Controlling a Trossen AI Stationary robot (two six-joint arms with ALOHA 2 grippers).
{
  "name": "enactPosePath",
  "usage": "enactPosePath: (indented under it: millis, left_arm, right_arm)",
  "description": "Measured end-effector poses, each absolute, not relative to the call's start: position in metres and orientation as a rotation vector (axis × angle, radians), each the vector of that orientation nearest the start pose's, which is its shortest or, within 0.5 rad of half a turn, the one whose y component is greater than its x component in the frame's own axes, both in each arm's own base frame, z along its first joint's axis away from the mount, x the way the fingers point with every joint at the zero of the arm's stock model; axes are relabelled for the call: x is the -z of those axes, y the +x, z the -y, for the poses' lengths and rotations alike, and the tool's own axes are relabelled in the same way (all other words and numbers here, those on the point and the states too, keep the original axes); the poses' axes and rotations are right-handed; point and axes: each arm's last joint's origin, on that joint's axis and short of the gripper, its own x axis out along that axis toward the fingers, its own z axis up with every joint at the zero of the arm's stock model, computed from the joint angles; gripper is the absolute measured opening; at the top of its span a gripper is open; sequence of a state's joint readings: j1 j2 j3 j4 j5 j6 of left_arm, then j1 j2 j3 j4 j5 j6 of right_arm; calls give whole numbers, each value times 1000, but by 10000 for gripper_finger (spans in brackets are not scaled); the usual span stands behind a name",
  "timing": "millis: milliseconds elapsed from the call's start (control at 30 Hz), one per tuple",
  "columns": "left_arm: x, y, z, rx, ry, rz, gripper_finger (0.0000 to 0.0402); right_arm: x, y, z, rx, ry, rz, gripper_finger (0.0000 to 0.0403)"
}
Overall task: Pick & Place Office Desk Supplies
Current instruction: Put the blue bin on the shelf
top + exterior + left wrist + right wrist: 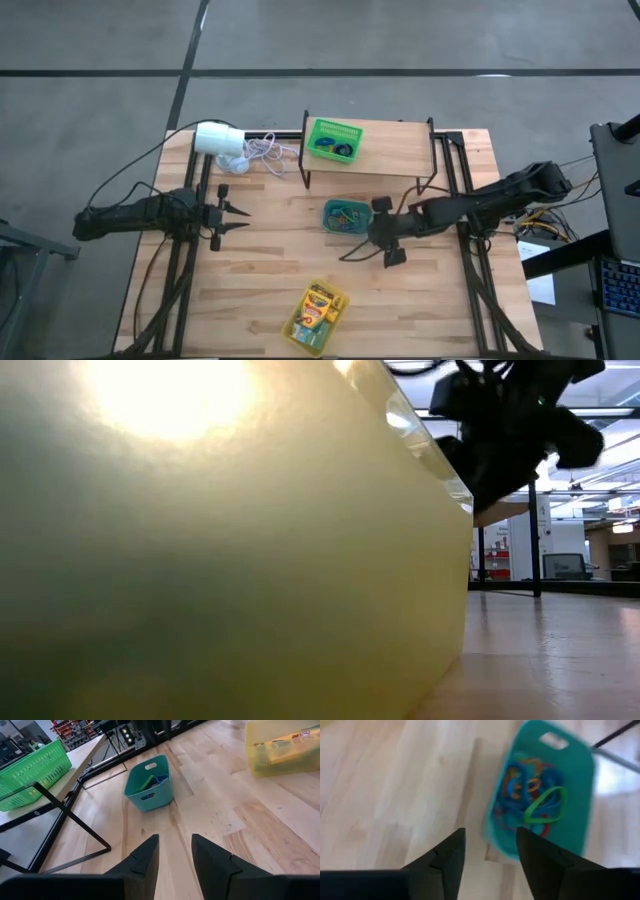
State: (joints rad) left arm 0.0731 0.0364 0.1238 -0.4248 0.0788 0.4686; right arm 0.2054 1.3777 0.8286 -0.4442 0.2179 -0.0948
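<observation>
Wooden table (pixel 260 250): 1 teal bin (pixel 346 216), 1 green basket (pixel 333 140), 1 yellow tray (pixel 316 318). Rubber bands (pixel 532 795) seen in high view and both wrist views. Left gripper (pixel 240 217) & right gripper (pixel 388 232) fingers spread, empty.

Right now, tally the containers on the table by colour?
Green basket: 1, on the wooden shelf
Teal bin: 1, holding rubber bands
Yellow tray: 1, holding a crayon box
Total: 3
</observation>
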Motion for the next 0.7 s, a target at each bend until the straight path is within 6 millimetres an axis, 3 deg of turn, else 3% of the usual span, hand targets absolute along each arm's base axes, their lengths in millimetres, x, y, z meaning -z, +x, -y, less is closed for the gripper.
enactPosePath:
  millis: [167, 700]
  left_arm:
    - [-162, 86, -4, 84, 439, -329, 118]
    - [-162, 86, -4, 85, 442, -329, 118]
  right_arm:
    - [-188, 263, -48, -76, -356, -1041, 189]
    - [-152, 275, -49, -70, -468, -1170, 178]
